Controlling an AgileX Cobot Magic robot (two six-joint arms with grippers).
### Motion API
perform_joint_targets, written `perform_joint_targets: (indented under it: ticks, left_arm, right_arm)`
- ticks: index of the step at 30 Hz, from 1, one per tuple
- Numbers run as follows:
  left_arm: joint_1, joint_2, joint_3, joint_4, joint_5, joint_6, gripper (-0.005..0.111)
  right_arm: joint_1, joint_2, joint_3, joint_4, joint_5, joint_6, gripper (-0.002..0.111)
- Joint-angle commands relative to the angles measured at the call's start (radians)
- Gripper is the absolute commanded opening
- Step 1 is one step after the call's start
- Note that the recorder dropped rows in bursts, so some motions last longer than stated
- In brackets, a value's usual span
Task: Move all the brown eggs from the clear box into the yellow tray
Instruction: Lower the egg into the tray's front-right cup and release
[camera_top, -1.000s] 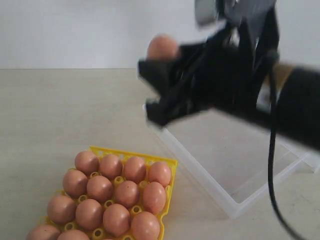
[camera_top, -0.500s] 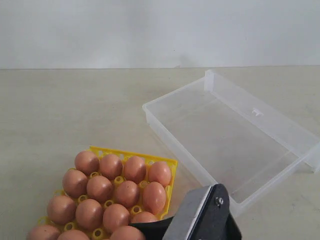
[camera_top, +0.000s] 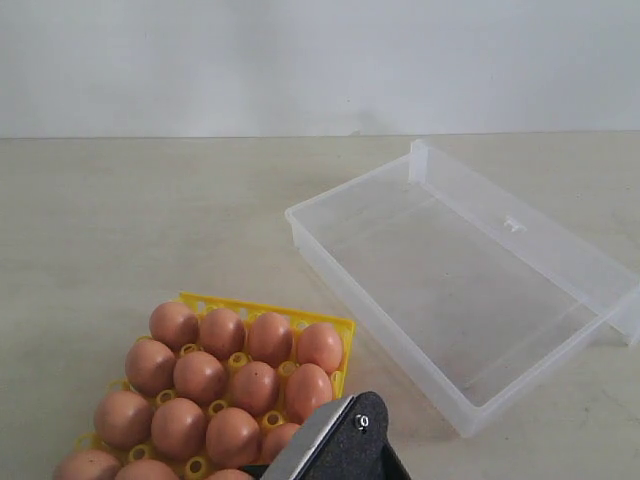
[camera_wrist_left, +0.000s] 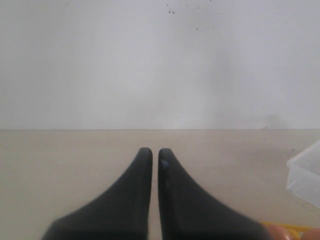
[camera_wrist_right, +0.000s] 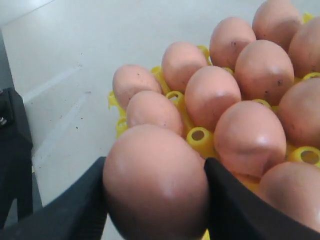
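Observation:
Several brown eggs (camera_top: 200, 375) fill the yellow tray (camera_top: 262, 309) at the lower left of the exterior view. The clear box (camera_top: 450, 285) at the right lies open with no egg in it. My right gripper (camera_wrist_right: 156, 200) is shut on one brown egg (camera_wrist_right: 152, 162), holding it just over the tray's near edge beside the seated eggs (camera_wrist_right: 250, 137). In the exterior view only its dark housing (camera_top: 340, 448) shows at the bottom edge, hiding the tray's near corner. My left gripper (camera_wrist_left: 151, 152) is shut on nothing above bare table.
The box's lid flap (camera_top: 520, 225) stands along its far long side. A corner of the box (camera_wrist_left: 306, 177) and the tray's edge (camera_wrist_left: 287, 227) show in the left wrist view. Pale table lies left of and behind the tray, with a white wall beyond.
My right arm carried the egg from high over the box down to the tray's near edge. In the last half second its housing slid left and lower in the exterior view.

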Motion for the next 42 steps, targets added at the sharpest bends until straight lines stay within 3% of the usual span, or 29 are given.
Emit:
perform_joint_targets:
  ticks: [1, 8, 12, 19, 37, 40, 42]
  left_arm:
    - [-0.007, -0.004, -0.003, -0.003, -0.002, -0.007, 0.004]
    - [-0.007, -0.004, -0.003, -0.003, -0.002, -0.007, 0.004]
    - [-0.007, -0.004, -0.003, -0.003, -0.005, -0.007, 0.004]
    - [-0.007, -0.004, -0.003, -0.003, -0.005, -0.007, 0.004]
    - [-0.007, -0.004, -0.003, -0.003, -0.003, -0.007, 0.004]
    - [-0.007, -0.004, -0.003, -0.003, -0.003, -0.007, 0.004]
    - [-0.007, -0.004, -0.003, -0.003, -0.003, -0.007, 0.004]
  right_arm:
    - [0.000, 0.002, -0.003, 0.006, 0.061, -0.001, 0.000]
    - [0.000, 0.001, -0.003, 0.006, 0.094, -0.031, 0.001]
    - [0.000, -0.001, -0.003, 0.025, 0.099, -0.036, 0.011]
    - [0.000, -0.001, -0.003, 0.203, 0.103, -0.224, 0.011]
    - [0.000, -0.001, -0.003, 0.151, 0.103, -0.243, 0.011]
    - [0.000, -0.001, -0.003, 0.134, 0.103, -0.243, 0.020]
    - [0.000, -0.001, -0.003, 0.134, 0.103, -0.243, 0.034]
